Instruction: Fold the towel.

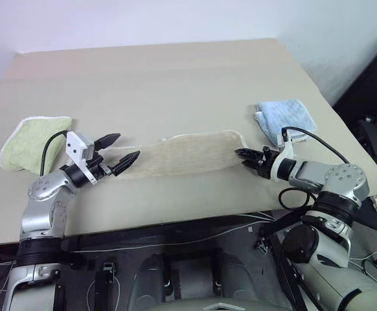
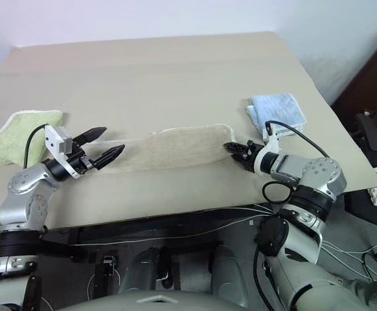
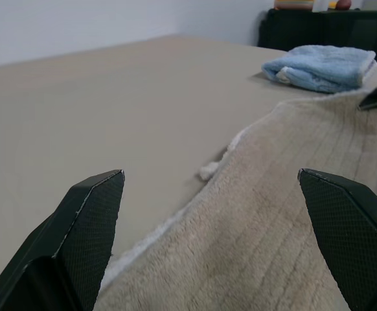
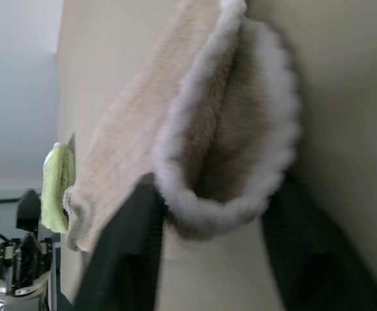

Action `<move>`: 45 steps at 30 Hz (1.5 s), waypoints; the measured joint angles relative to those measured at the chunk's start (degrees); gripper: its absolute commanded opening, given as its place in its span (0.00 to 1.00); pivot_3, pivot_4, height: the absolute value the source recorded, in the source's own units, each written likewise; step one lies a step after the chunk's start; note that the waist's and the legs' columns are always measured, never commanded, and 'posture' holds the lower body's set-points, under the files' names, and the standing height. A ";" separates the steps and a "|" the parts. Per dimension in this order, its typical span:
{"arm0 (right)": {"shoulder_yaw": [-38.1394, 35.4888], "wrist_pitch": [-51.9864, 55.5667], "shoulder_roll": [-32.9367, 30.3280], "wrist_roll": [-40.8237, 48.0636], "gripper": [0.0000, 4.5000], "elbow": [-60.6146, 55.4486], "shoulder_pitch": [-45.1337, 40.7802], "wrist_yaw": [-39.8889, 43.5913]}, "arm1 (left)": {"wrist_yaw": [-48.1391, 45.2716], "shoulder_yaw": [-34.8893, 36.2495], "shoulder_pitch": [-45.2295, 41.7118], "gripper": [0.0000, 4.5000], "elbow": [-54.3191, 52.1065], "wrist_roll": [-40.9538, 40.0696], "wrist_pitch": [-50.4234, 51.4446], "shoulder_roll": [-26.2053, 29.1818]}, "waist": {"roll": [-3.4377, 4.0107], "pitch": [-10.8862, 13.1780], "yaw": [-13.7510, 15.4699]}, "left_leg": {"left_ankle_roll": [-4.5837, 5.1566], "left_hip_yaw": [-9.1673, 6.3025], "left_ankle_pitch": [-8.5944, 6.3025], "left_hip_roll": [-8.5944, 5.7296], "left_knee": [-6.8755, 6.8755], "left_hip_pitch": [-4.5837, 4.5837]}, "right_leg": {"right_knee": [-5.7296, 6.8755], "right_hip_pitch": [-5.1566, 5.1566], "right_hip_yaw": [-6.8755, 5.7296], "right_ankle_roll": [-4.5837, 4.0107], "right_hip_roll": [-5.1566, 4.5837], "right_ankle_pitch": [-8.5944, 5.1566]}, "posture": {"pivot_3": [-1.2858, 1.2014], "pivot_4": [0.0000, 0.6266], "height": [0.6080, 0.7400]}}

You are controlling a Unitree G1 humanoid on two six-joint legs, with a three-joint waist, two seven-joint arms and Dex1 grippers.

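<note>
Lying long and narrow, fleecy beige towel (image 1: 188,154) with white corded edging

Soft even light, blurred right wrist view

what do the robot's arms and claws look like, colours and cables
Both arms are silver-grey metal with black joint bands. Each claw, left claw and right claw, has two black pointed fingers with textured pads, a white wrist camera block and a looping black cable.

Looks like a robotics lab to me. Plain beige bench (image 1: 175,71) against bare white walls (image 1: 143,19), loose cables (image 1: 175,241) dangling off its six o'clock edge.
</note>
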 measured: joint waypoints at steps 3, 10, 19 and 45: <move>-0.42 1.01 -0.32 0.90 0.01 -1.35 0.14 0.09 | 0.50 -0.19 -0.92 1.00 0.95 0.56 -0.51 -0.42 | 0.01 0.00 -0.01 | 0.12 -0.01 0.07 0.00 -0.06 0.00 | -0.09 0.02 -0.02 0.01 0.01 0.00 | 0.52 0.24 1.00; -1.18 1.99 -1.08 5.46 0.00 -6.35 4.36 -1.23 | 0.88 -1.24 -2.32 1.00 4.35 2.22 -2.76 -1.91 | 0.00 -0.01 0.68 | 0.17 -0.07 0.05 -0.02 -0.15 -0.07 | -0.36 0.09 -0.15 0.01 -0.03 0.00 | 0.52 0.24 1.00; -0.36 2.02 -12.29 20.39 0.00 -12.24 18.38 -4.75 | -0.30 -2.03 -6.07 1.00 10.79 2.86 -5.56 -2.82 | 0.01 -0.03 3.04 | 0.28 -0.07 0.01 -0.29 -0.48 -0.05 | -0.70 0.15 -0.18 0.00 -0.20 -0.01 | 0.52 0.24 1.00; 18.22 1.82 -25.72 32.33 0.00 -26.86 10.77 -0.97 | -1.59 -2.64 -9.42 1.00 16.21 5.39 -9.39 -3.62 | 0.00 -0.02 1.77 | 0.33 -0.15 0.01 -0.46 -0.46 -0.03 | -0.62 0.17 -0.17 0.15 -0.21 -0.01 | 0.52 0.24 1.00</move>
